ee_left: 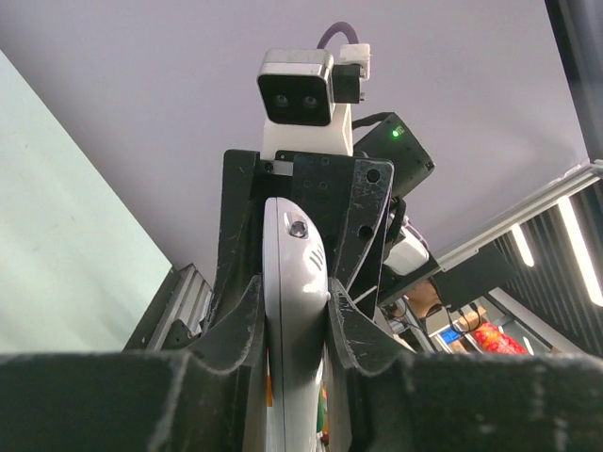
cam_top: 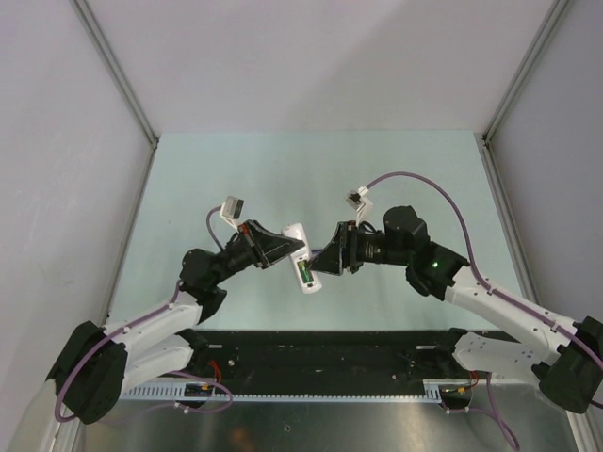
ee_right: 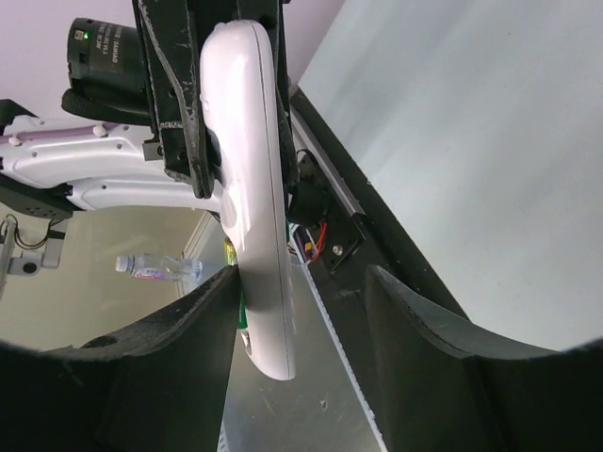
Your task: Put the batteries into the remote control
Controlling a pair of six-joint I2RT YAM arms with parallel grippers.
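The white remote control [cam_top: 302,256] is held in the air over the table's near half, clamped edge-on in my left gripper [cam_top: 294,250]. In the left wrist view the remote [ee_left: 294,282] sits tight between both fingers of the left gripper [ee_left: 294,294]. A green battery [cam_top: 304,273] shows in the remote's open back recess; the purple-blue one cannot be made out. My right gripper [cam_top: 327,261] is open around the remote's lower end [ee_right: 259,282]. In the right wrist view the right gripper [ee_right: 301,282] has one finger [ee_right: 212,311] against the remote and the other well apart.
The pale green table [cam_top: 311,169] lies under both arms, with grey walls on three sides. The black base rail [cam_top: 320,353] with wiring runs along the near edge. The right wrist camera [ee_left: 297,89] faces the left wrist view.
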